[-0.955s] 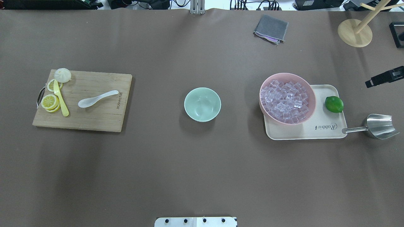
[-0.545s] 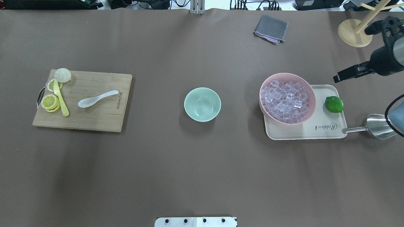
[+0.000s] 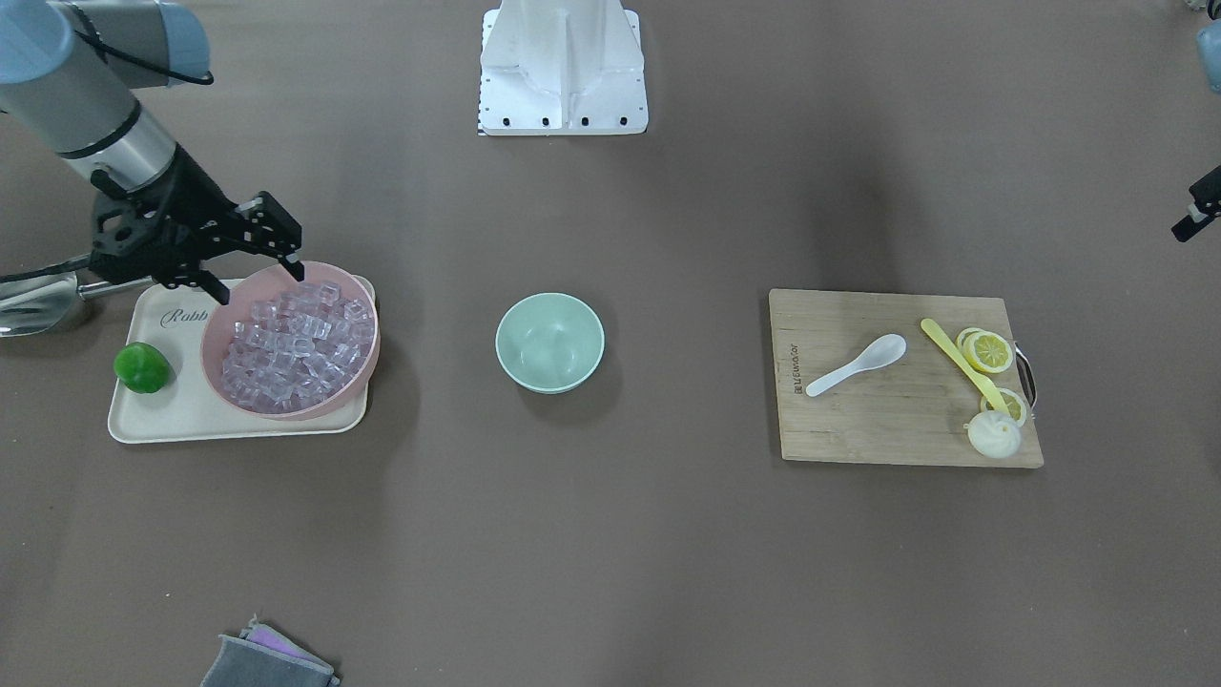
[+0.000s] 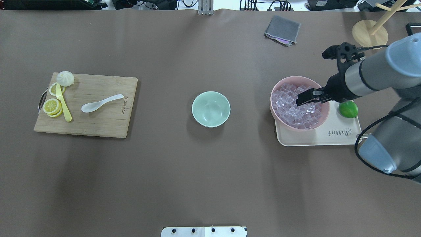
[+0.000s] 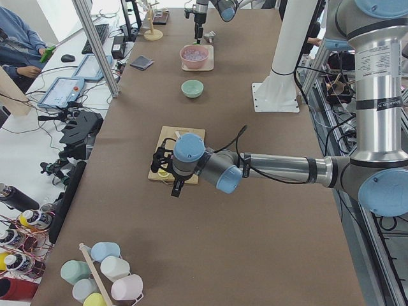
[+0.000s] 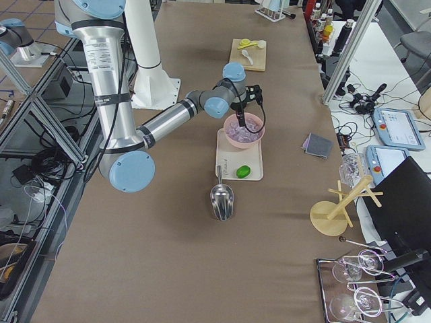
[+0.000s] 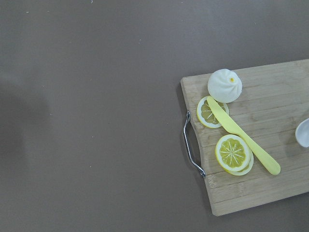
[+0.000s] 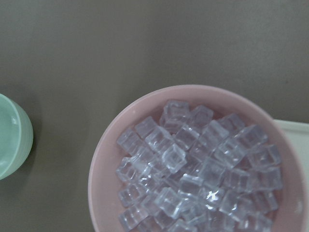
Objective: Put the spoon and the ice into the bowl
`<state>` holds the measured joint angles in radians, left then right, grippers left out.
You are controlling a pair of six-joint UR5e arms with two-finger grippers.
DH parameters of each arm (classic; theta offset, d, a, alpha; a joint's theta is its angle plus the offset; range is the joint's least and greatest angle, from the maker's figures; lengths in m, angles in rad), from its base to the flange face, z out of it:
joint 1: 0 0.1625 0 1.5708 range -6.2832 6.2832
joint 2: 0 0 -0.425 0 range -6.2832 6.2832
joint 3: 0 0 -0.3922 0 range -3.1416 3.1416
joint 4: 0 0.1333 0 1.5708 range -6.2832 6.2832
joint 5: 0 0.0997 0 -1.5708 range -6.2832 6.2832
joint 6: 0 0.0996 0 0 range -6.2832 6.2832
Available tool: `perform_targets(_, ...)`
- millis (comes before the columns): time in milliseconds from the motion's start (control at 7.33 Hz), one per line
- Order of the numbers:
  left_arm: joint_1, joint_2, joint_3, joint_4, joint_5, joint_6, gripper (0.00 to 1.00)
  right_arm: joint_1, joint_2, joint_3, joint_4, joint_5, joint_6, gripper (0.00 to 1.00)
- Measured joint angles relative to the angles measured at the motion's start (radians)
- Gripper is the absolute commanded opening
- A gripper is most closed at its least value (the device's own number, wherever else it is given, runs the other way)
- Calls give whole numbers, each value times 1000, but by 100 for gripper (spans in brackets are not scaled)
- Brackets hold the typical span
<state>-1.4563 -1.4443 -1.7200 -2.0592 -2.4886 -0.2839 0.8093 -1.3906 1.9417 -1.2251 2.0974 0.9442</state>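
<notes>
My right gripper (image 3: 259, 284) hangs over the near rim of the large pink round bowl (image 4: 296, 78), fingers spread apart, gripping nothing. The bowl is heaped with small clear ice cubes (image 8: 174, 157). It sits on a cream rectangular tray (image 4: 332, 138) with a green lime (image 4: 348, 109). My left gripper (image 5: 176, 189) hovers off the handle end of the bamboo cutting board (image 4: 98, 121). It is cut off at the front view's edge and out of the overhead view, so I can't tell if the fingers are spread or closed. The small white glossy soup spoon (image 4: 98, 103) lies flat on the board, beside a yellow plastic knife (image 4: 64, 105), lemon slices (image 4: 52, 106) and a white bun (image 4: 65, 78). The small mint-green bowl (image 4: 210, 110) stands mid-table with nothing in it, well apart from both. The surface is a brown table cover (image 4: 197, 171), with a grey folded cloth (image 4: 283, 29) and a round wooden stand (image 4: 369, 34) at the far edge. Desks with tablets and cables run along the operators' side. The metal scoop (image 6: 222, 198) is mostly hidden under my right arm in the overhead view. The spoon head is clipped in my left wrist view, and the green bowl is clipped in my right wrist view.
</notes>
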Motion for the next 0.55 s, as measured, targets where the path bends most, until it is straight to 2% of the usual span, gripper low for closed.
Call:
perform_targets(273, 2, 0, 8, -1, -3, -7, 98, -78, 7, -28, 1, -32, 192, 64)
perform_targets(545, 3, 6, 8, -2, -5, -8, 98, -83, 16, -42, 1, -38, 311, 64)
